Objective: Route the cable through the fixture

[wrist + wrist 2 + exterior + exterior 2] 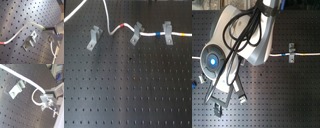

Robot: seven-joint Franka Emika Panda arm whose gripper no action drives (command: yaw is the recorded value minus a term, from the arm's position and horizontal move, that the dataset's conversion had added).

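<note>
The cable (27, 80) runs past the fixture (17, 87), makes a small loop and passes through the gripper (45, 96), which is near the fixture but apart from it. In the second exterior view the arm (252, 40) reaches across the board (287, 95) and hides part of it. In both wrist views the gripper seems clenched on the cable. In the first exterior view the cable bends just beside the fixture (94, 38), on the first exterior view's right, not through it.
</note>
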